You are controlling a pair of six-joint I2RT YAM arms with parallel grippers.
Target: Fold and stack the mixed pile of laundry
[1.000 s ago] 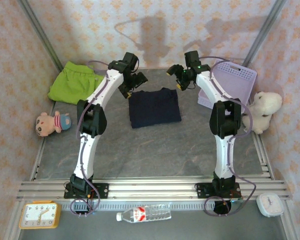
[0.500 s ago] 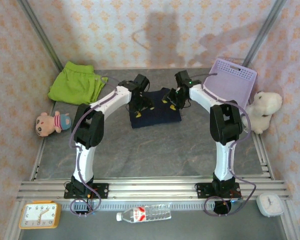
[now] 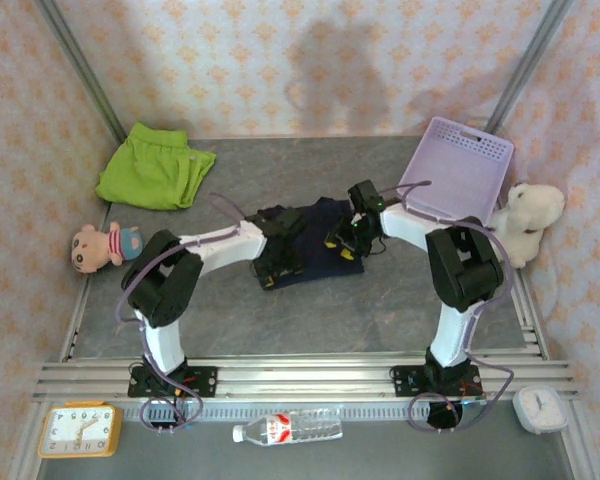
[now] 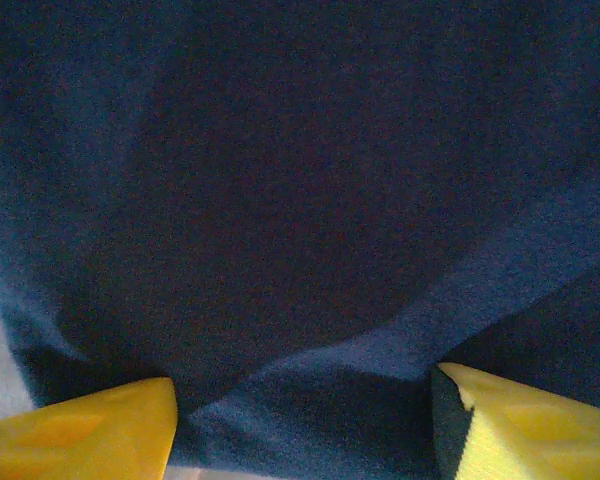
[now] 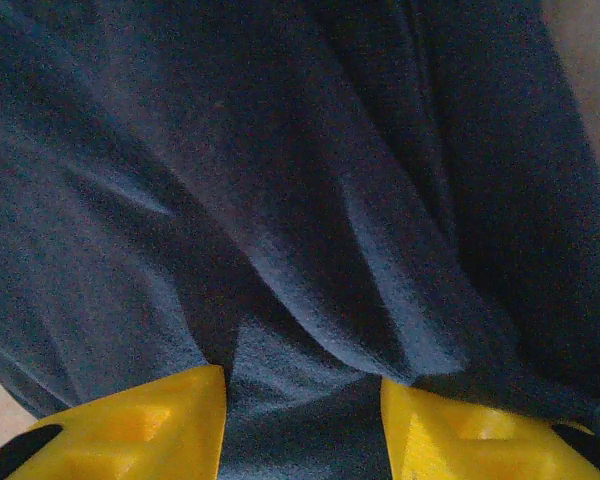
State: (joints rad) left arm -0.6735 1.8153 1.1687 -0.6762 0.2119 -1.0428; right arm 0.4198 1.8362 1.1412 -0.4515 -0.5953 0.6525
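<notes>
The dark navy garment (image 3: pixel 318 228) lies folded in the middle of the table. Both arms reach down low to its near edge. My left gripper (image 3: pixel 271 273) sits at the near left corner, and in the left wrist view (image 4: pixel 300 430) a raised fold of navy cloth (image 4: pixel 300 200) fills the gap between its yellow fingers (image 4: pixel 90 435). My right gripper (image 3: pixel 347 246) is at the near right corner; its wrist view (image 5: pixel 303 420) has bunched, wrinkled navy cloth (image 5: pixel 280 180) pinched between the fingers. The lime-green garment (image 3: pixel 152 168) lies apart at the far left.
A lavender basket (image 3: pixel 458 165) leans at the far right with a white plush toy (image 3: pixel 528 220) beside it. A small pink doll (image 3: pixel 105 246) lies at the left edge. A clock (image 3: pixel 78 430), a water bottle (image 3: pixel 288 430) and a white timer (image 3: pixel 540 408) sit in front of the rail.
Both arms came down from above the far edge to the navy garment's near edge, and both grippers narrowed onto the cloth. The garment's near edge is now closer to the rail.
</notes>
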